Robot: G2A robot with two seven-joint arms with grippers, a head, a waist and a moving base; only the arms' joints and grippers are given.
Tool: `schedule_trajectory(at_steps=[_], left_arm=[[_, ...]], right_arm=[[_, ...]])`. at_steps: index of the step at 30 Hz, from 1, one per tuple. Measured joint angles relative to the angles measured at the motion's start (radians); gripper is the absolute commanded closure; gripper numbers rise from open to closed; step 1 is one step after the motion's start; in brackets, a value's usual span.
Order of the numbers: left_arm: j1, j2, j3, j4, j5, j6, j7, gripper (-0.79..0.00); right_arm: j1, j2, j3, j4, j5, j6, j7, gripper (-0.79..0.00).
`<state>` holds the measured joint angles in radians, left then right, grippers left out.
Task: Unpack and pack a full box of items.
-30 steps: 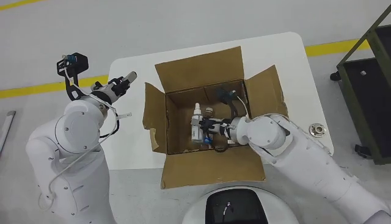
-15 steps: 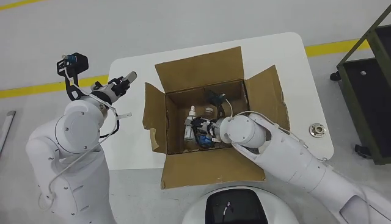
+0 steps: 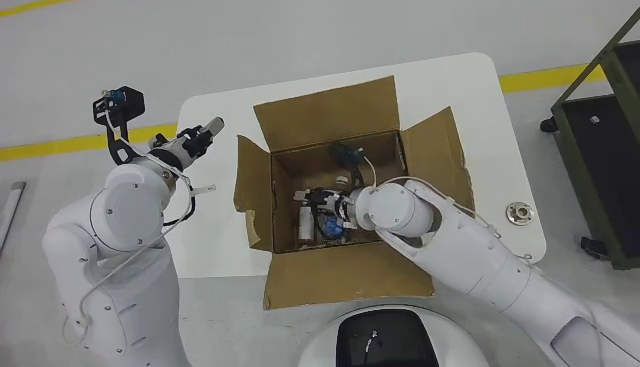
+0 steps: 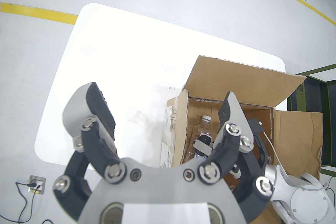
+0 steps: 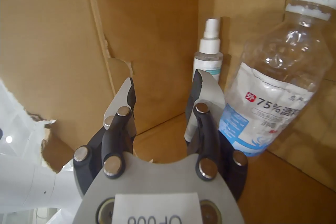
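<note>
Right pincer farther into box

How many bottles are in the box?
2: a white spray bottle lying near a corner of the box, and a clear bottle tilted beside it. More may hide under the right arm.

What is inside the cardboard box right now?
A clear labelled bottle and a white spray bottle sit by a wall of the box, with the right gripper beside them, jaws open and empty. The right arm covers part of the floor; anything there is hidden.
</note>
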<state>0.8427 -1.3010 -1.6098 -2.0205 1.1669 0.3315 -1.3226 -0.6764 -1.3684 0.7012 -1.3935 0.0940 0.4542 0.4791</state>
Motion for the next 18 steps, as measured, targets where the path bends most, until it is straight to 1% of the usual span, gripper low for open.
schedule_trajectory(at_steps=[2,3,4,8,11,14,18], left_arm=[[0.000,0.000,0.000,0.000,0.000,0.000,0.000,-0.785],[0.000,0.000,0.000,0.000,0.000,0.000,0.000,-0.785],[0.000,0.000,0.000,0.000,0.000,0.000,0.000,-0.785],[0.000,0.000,0.000,0.000,0.000,0.000,0.000,-0.785],[0.000,0.000,0.000,0.000,0.000,0.000,0.000,-0.785],[0.000,0.000,0.000,0.000,0.000,0.000,0.000,-0.785],[0.000,0.000,0.000,0.000,0.000,0.000,0.000,-0.785]], right_arm=[[-0.017,0.013,0.036,-0.046,-0.018,0.008,0.008,-0.283],[-0.034,0.025,0.066,-0.087,-0.037,0.017,0.015,-0.200],[-0.051,0.035,0.091,-0.122,-0.056,0.025,0.022,0.000],[-0.159,0.084,0.222,-0.292,-0.139,0.053,0.060,0.000],[-0.280,0.119,0.359,-0.434,-0.171,0.036,0.051,0.000],[-0.402,0.150,0.505,-0.579,-0.237,0.010,0.044,0.000],[-0.549,0.187,0.716,-0.768,-0.359,-0.013,0.106,0.000]])
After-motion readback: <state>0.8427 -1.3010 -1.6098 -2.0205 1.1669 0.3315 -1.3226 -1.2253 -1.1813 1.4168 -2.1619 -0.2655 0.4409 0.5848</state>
